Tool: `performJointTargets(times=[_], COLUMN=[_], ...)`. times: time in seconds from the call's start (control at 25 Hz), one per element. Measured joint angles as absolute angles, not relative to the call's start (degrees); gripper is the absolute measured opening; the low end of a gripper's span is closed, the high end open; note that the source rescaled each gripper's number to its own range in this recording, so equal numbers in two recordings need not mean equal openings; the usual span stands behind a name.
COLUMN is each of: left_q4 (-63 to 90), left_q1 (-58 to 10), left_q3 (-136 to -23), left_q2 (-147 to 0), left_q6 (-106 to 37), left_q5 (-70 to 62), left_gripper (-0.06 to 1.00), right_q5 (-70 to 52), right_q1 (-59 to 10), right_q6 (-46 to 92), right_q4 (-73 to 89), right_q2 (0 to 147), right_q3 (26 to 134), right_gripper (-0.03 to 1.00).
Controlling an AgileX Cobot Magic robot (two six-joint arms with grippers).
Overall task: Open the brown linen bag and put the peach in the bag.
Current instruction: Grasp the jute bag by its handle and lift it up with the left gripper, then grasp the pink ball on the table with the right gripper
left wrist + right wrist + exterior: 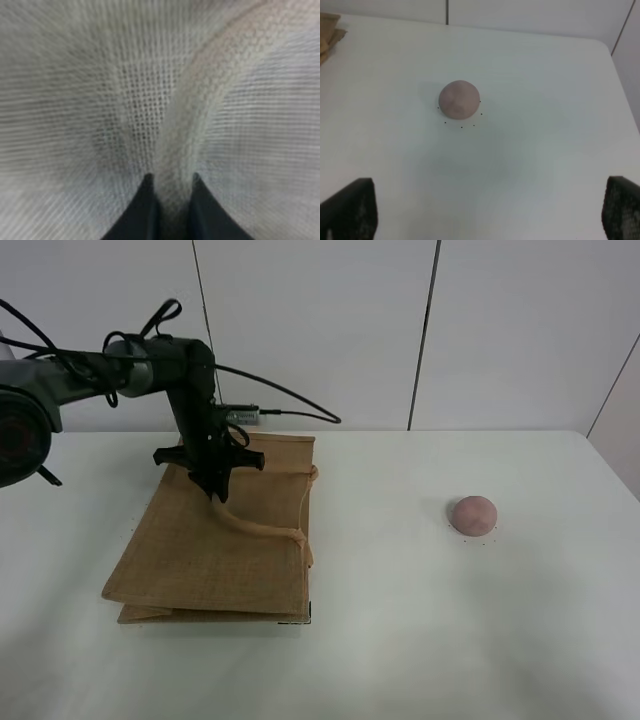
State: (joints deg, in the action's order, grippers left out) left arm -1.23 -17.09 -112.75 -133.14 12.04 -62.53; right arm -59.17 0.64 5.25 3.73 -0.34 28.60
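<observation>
The brown linen bag (215,550) lies flat on the left of the white table, with its beige handles (258,528) resting on top. My left gripper (214,490) points down onto the bag's upper part. In the left wrist view its two dark fingertips (148,200) stand close together with a beige handle strip (200,110) pinched between them, and coarse weave fills the frame. The pink peach (472,515) sits alone on the right of the table. In the right wrist view the peach (459,99) lies ahead of my right gripper (487,215), which is wide open and empty.
The white table (400,640) ends at a white panelled wall behind. A black cable (290,400) trails from the left arm over the table's back edge. A corner of the bag (327,30) shows in the right wrist view. My right arm is out of the exterior view.
</observation>
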Motion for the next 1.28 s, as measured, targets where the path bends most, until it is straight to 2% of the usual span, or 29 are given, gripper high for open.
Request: performJointTargets(times=[0.24,0.6,0.96,1.12,1.28], left_q4=[-1.17,-0.73,-0.8,-0.8,-0.8], left_q1=[-17.09,-17.09,-17.09,-17.09,-17.09], left_q3=[-119.44,-119.92,-119.92,-119.92,-119.92], left_q2=[-125.54,-110.64,-106.57,-106.51,-106.2], left_q6=[10.11,8.56,8.08,7.96,7.66], left_q5=[-66.85,-67.03,-67.1,-67.1,-67.1], left_gripper=[0.0,0.0,0.0,0.0,0.0], right_q5=[-59.17,-59.17,-59.17,-59.12,-59.0], right_q1=[0.64,0.64,0.64,0.64,0.64], right_q6=[5.25,5.25,5.25,5.25,5.25], right_q4=[3.73,3.73,3.73,3.97,4.29], right_q2=[-0.34,-0.34,0.21,7.79,23.54], right_q3=[28.6,28.6,28.6,30.07,35.0], right_gripper=[1.0,1.0,1.0,1.0,1.0])
